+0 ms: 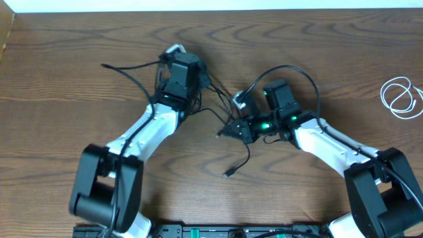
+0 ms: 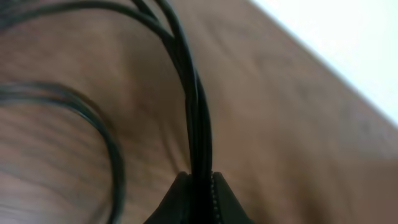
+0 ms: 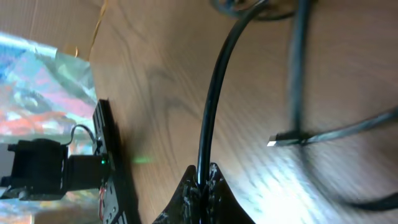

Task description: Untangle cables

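I'm holding the black cable (image 3: 214,81) with both arms near the middle of the wooden table (image 1: 59,125). On the left wrist camera, the left gripper (image 2: 199,196) is pinched shut on a bundle of several black strands. They rise from between its fingertips and fan out into loops above the wood. The right gripper (image 3: 202,183) is clamped on a single black strand, which runs up and away from the fingers. Just to its right, a small plug (image 3: 274,142) sits at the end of another strand, and I can't read any marking on it. From overhead, the black cable sprawls in loose loops between and around the two wrists, and one end trails toward the near edge of the table. The white cable (image 1: 400,98) lies coiled by itself at the far right, well apart from both arms.
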### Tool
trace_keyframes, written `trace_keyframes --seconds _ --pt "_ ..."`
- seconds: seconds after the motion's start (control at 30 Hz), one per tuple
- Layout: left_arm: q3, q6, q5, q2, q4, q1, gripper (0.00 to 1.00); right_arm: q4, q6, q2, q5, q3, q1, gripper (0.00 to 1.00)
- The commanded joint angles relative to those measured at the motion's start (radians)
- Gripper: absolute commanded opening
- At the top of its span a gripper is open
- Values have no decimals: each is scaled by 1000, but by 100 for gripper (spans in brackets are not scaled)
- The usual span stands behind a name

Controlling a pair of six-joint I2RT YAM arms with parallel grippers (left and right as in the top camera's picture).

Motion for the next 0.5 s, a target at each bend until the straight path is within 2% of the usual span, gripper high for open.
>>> trace_keyframes --seconds 0.0,0.27,0.3,0.33,0.4,0.47 --pt "2 35 129 31 1 -44 8 -14 -23 1 -32 6 -38 1" --pt "2 47 130 49 33 -160 8 -22 -23 1 -31 6 -56 1" --pt "2 53 130 49 41 -171 12 -22 -23 1 -31 6 -56 1" --pt "2 66 130 48 49 -180 17 -22 -23 1 -31 6 -56 1" --pt "4 103 130 48 68 -193 50 -22 -23 1 -31 6 -56 1" --pt "13 122 130 48 66 -195 73 -22 -23 1 -31 6 -56 1"
